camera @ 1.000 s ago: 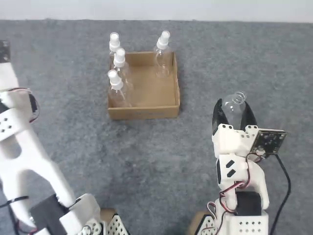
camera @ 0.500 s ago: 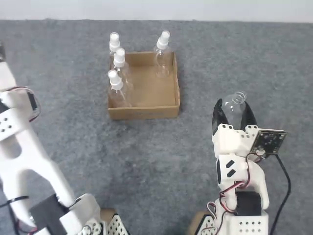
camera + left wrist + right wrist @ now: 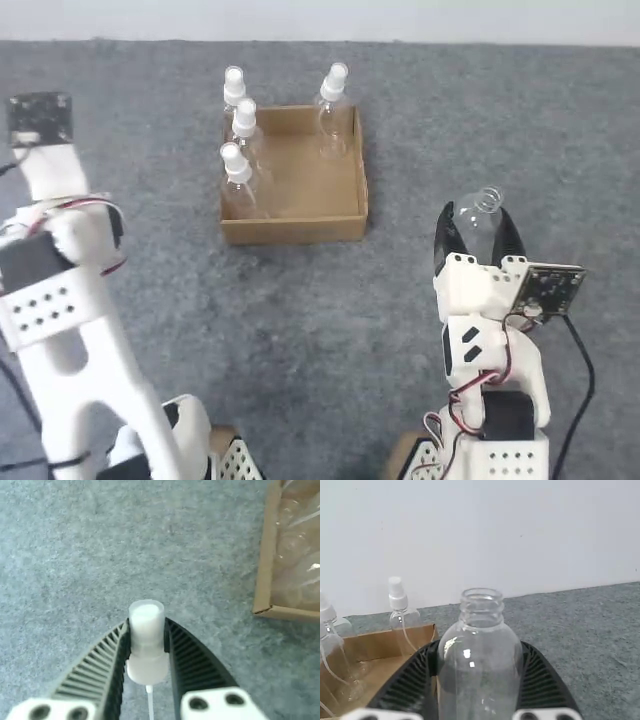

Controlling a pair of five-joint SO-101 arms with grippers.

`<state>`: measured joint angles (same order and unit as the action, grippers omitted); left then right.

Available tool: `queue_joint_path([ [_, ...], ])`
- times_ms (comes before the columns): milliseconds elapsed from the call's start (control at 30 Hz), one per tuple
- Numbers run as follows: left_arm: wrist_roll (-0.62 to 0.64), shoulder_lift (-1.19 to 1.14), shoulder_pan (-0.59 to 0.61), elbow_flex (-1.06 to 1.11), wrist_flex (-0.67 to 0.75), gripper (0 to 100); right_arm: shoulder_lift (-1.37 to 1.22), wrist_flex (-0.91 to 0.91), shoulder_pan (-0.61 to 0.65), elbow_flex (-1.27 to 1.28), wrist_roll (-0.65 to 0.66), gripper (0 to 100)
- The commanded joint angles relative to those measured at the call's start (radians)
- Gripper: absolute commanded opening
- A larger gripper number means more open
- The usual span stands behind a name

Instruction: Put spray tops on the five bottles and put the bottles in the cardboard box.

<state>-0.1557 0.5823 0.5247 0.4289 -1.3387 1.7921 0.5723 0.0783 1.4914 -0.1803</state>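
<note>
Gripping clear plastic bottle, uncapped and upright, right claw closed around its body, apart from brown cardboard box. Box holds four capped bottles. Over grey carpeted table, left claw clamps white spray top, box corner near.

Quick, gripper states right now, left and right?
Left gripper: shut on a spray top.
Right gripper: shut on an uncapped bottle.
</note>
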Motion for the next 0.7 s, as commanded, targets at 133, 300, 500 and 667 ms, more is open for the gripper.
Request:
queue_joint_path([
  [133, 0.103, 0.087, -0.038, -0.015, 0.020, 1, 0.022, 0.002, 0.007, -0.008, 0.017, 3.7],
  [300, 0.146, 0.087, -0.038, -0.041, 0.020, 1, 0.022, 0.002, 0.008, -0.008, 0.017, 3.7],
  [500, 0.173, 0.233, -0.104, -0.019, 0.023, 1, 0.022, 0.012, 0.061, -0.006, 0.078, 3.7],
  [667, 0.226, 0.408, -0.186, 0.081, 0.091, 1, 0.022, 0.038, 0.113, -0.002, 0.109, 3.7],
])
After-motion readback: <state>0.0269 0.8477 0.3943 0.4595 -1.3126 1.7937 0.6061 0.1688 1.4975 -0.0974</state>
